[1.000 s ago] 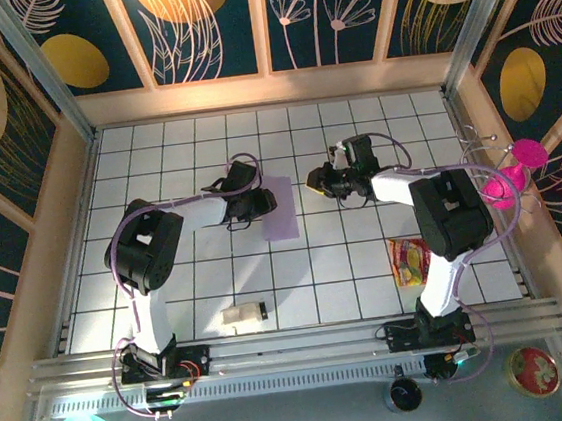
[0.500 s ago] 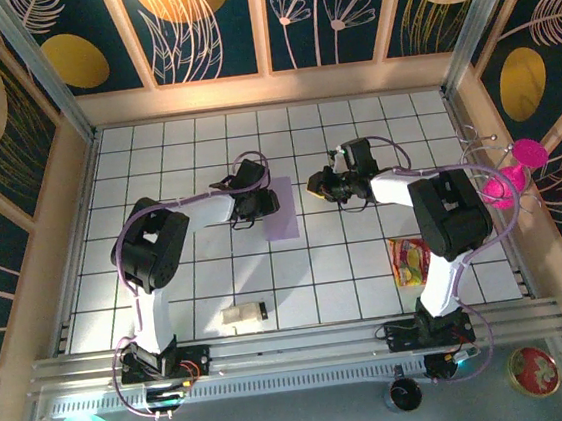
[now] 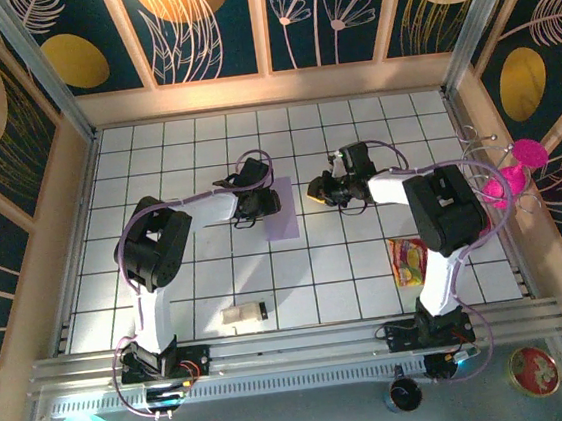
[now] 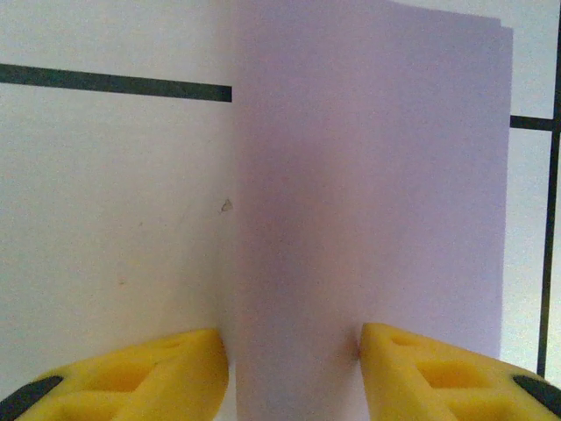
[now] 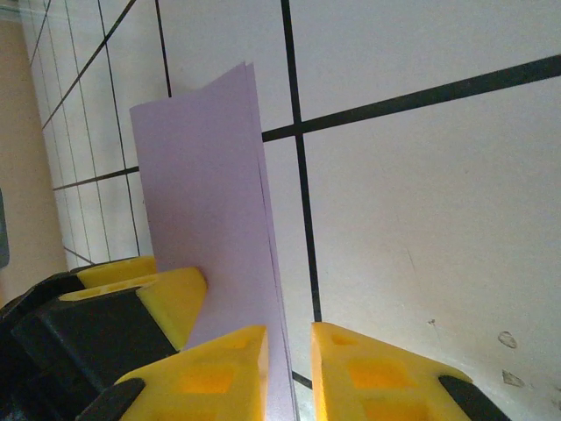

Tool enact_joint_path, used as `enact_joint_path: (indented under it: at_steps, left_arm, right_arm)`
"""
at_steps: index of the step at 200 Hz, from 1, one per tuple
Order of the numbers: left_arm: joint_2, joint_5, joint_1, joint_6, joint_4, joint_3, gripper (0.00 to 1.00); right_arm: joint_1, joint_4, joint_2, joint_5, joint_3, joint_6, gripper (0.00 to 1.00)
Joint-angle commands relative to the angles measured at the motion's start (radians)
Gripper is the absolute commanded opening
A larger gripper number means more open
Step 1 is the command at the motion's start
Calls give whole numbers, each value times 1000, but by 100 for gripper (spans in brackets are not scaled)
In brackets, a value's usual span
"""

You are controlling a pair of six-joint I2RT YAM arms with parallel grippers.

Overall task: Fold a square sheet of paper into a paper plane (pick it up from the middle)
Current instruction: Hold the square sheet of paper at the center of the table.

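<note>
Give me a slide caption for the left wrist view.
Open left gripper poised at the near edge of the folded lilac sheet on the gridded table.

The surface [image 3: 347, 264] is white, ruled by black lines into a grid of square tiles. 3 things lie on it. A pale lilac sheet of paper [image 3: 286, 216] lies flat left of the middle, folded double. A small white block [image 3: 243, 315] with a black end sits near the front edge. A red-yellow snack packet [image 3: 408, 260] lies at front right, well apart from both.
</note>
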Motion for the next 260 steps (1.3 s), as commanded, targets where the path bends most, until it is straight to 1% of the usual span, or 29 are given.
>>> enact_joint_path:
  at_steps: [1, 111, 159, 214, 260]
  left_arm:
    - [232, -1, 9, 26, -70, -80, 49]
    - [250, -5, 8, 55, -81, -71, 50]
    - [252, -7, 8, 66, -76, -71, 47]
    - [255, 0, 8, 56, -71, -72, 50]
    - [259, 0, 8, 43, -70, -73, 51]
  right_arm:
    - [9, -7, 8, -13, 26, -16, 21]
    - [27, 5, 16, -46, 44, -19, 20]
    - [42, -6, 31, -68, 59, -34, 18]
    - [64, 5, 53, -91, 75, -24, 18]
    - [81, 9, 74, -122, 85, -26, 18]
